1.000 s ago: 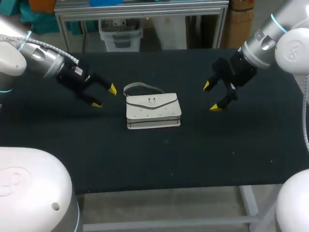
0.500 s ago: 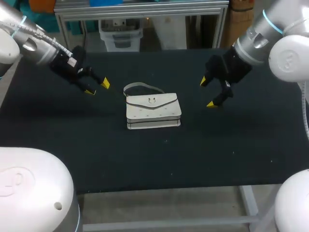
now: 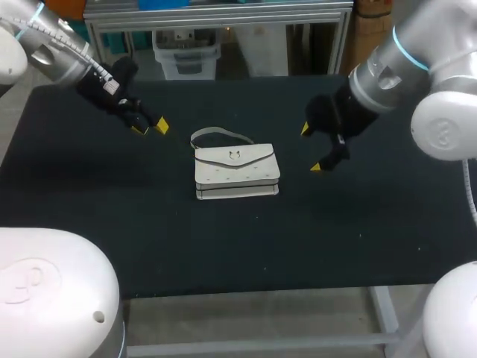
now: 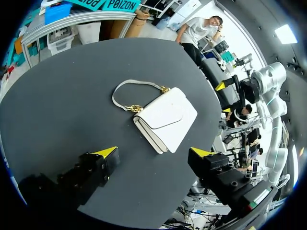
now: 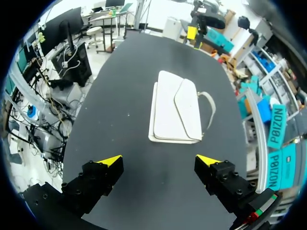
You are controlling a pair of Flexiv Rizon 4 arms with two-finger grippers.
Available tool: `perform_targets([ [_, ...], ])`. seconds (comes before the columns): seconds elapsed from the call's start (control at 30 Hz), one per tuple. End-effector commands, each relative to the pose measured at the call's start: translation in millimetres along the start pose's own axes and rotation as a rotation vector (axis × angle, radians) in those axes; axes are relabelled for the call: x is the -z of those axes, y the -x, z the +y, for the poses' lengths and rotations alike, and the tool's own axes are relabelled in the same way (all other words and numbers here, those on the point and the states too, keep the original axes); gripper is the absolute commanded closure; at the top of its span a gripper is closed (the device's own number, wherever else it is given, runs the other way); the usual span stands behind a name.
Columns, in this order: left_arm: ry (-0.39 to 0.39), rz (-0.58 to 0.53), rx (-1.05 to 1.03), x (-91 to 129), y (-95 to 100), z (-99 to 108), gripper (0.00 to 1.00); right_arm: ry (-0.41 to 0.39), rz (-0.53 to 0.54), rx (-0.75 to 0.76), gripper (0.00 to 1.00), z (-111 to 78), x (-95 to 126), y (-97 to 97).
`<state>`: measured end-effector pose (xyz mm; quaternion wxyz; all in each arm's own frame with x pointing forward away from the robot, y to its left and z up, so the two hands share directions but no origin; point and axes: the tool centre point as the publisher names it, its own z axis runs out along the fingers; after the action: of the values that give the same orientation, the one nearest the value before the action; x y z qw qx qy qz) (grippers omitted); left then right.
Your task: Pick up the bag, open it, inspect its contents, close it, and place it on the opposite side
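Note:
A small white flap bag [image 3: 236, 172] with a thin strap [image 3: 218, 134] lies flat in the middle of the black table [image 3: 358, 224]. My left gripper [image 3: 150, 127] hangs open to the bag's left and slightly behind it, clear of the strap. My right gripper [image 3: 311, 148] hangs open just right of the bag, not touching it. In the left wrist view the bag [image 4: 166, 118] lies ahead of my open left gripper [image 4: 153, 152]. In the right wrist view the bag [image 5: 175, 113] lies ahead of my open right gripper [image 5: 159, 159]. Its flap is closed.
The black tabletop [image 3: 89, 201] bears nothing else beside the bag. A metal shelf frame [image 3: 216, 19] runs along the far edge of the table.
My left gripper has drawn back and up toward the far left. My right gripper has shifted left, closer to the bag. The bag has not moved.

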<state>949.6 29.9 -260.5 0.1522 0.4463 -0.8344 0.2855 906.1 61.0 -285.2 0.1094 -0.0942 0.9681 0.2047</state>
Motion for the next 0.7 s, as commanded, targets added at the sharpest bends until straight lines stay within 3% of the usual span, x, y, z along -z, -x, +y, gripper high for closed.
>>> perform_targets([
  [0.03, 0.002, 0.002, 0.0, -1, 1.4, -1, 0.0, -0.002, -0.01, -0.001, 0.0, 0.0, -2, -1.5],
  [0.23, 0.002, 0.002, 0.0, -1, 1.4, -1, 0.0, -0.002, -0.01, -0.001, 0.0, 0.0, -2, -1.5],
  [0.3, 0.002, 0.002, 0.0, -1, 1.4, -1, 0.0, -0.006, -0.029, 0.043, 0.0, 11.1, -3, 3.4],
  [0.47, -0.066, -0.1, -0.177, 2, -2.3, -7, 0.0, -0.025, -0.046, 0.077, 0.0, 29.9, -9, 1.7],
  [0.7, -0.085, -0.136, -0.471, 7, -16.0, -13, 0.0, -0.034, -0.056, 0.121, 0.0, 44.1, -24, -5.2],
])
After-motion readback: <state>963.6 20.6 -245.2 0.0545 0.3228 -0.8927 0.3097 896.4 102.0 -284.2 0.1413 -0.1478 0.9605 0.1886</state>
